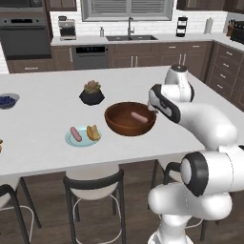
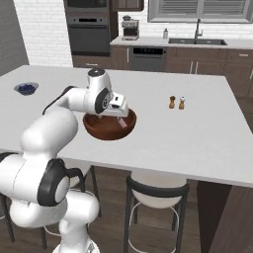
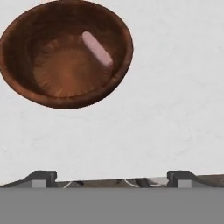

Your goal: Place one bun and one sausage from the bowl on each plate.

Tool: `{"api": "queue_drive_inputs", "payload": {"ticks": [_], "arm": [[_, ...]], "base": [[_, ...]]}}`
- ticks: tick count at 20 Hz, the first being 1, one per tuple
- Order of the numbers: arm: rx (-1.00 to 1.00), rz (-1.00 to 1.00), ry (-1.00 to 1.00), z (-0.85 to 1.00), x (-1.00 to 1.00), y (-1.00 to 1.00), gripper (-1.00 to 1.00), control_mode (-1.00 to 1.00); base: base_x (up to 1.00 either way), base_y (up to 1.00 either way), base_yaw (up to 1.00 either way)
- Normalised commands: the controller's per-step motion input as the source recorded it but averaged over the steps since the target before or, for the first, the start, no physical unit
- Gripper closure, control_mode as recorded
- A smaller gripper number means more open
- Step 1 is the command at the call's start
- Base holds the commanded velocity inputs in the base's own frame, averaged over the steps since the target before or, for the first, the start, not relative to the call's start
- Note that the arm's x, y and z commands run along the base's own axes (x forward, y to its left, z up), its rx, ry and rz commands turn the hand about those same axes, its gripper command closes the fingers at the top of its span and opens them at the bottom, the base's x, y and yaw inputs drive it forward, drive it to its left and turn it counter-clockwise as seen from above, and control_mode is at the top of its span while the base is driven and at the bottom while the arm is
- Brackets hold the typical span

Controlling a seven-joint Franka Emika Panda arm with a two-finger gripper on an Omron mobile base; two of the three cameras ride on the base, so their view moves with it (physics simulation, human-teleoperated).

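The dark wooden bowl [image 1: 129,125] stands mid-counter with one pink sausage [image 1: 139,116] lying in it; no bun shows inside. To its left the light-blue plate [image 1: 70,139] carries a sausage [image 1: 76,134] and a bun [image 1: 93,132]. A tan sliver at the far left edge [image 1: 1,144] could be the orange plate; I cannot tell. My gripper [image 1: 154,109] hovers at the bowl's right rim, open and empty. In the hand view the bowl [image 3: 52,94] and sausage [image 3: 97,49] sit at upper left, and the gripper [image 3: 111,179] is over bare counter beside them.
A black plant pot [image 1: 92,94] stands behind the bowl. A small grey bowl of blueberries [image 1: 7,100] is at the far left. Salt and pepper shakers [image 2: 177,103] stand to the right. Stools [image 1: 93,183] line the near counter edge.
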Motion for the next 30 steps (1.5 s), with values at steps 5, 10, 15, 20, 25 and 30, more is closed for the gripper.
{"api": "queue_drive_inputs", "payload": {"ticks": [5,10,15,20,25,30], "arm": [[-0.01,0.31,0.0,-0.49,0.6,0.33,-1.0,-1.0],[0.0,0.15,0.0,-0.41,0.59,0.13,-1.0,-1.0],[-0.03,0.0,0.0,-0.21,0.7,0.0,-1.0,-1.0],[-0.13,0.0,0.0,-0.31,0.57,0.02,-1.0,-1.0],[-0.14,0.0,0.0,-0.34,0.45,0.0,-1.0,-1.0],[-0.14,0.0,0.0,-0.37,0.23,0.02,-1.0,-1.0]], "base": [[0.0,0.0,0.0],[0.0,0.0,0.0],[0.0,0.0,0.0],[0.0,0.0,0.0],[0.0,0.0,0.0],[0.0,0.0,0.0]]}}
